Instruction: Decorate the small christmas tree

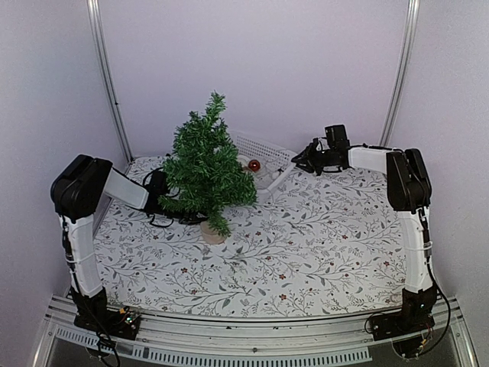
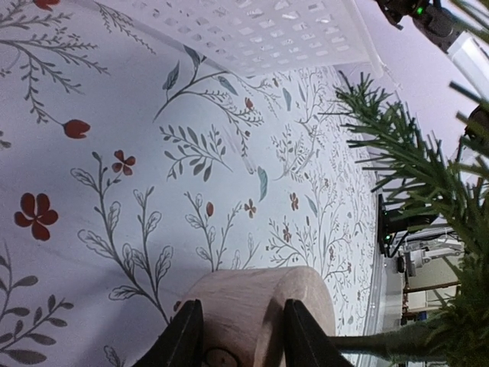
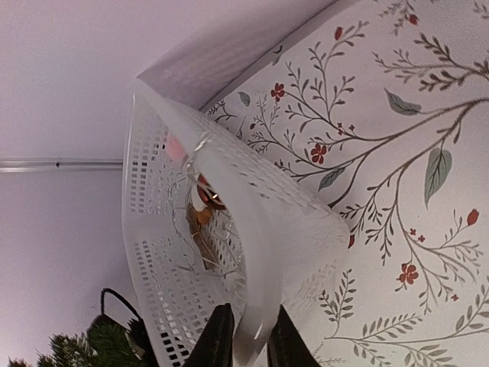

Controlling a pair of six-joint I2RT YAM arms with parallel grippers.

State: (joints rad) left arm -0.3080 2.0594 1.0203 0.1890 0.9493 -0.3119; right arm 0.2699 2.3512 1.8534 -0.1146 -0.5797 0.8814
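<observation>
- The left gripper (image 2: 243,317) sits at the foot of the tree, low on its left side, with its jaws clamped on either side of the round wooden stump (image 2: 256,294). From above, the branches hide the fingers.
- The tree (image 1: 206,164) stands on the table (image 1: 328,237), left of the middle, with its long axis upright and its tip pointing up. Its widest branches spread low, over the left gripper and toward the basket.
- The basket (image 1: 263,147) lies just behind and to the right of the tree, and its near corner almost meets the lowest branches. A red ball (image 1: 254,165) shows inside it, and the right wrist view also shows a gold piece (image 3: 200,218) there, too small to name.
- The right gripper (image 3: 246,336) is at the end of the basket farthest from the tree. Its jaws are closed down on the thin white rim, one finger inside the wall and one outside.
- The key relation is that the ornaments lie between the right gripper and the tree, down inside the basket. The right arm is much the nearer one, and the left arm is busy steadying the stump.
- In front and to the right of the tree the patterned cloth is bare, so I judge the basket could be dragged or turned there. Behind the tree the back wall is close, and the low branches on the basket's side could snag.
</observation>
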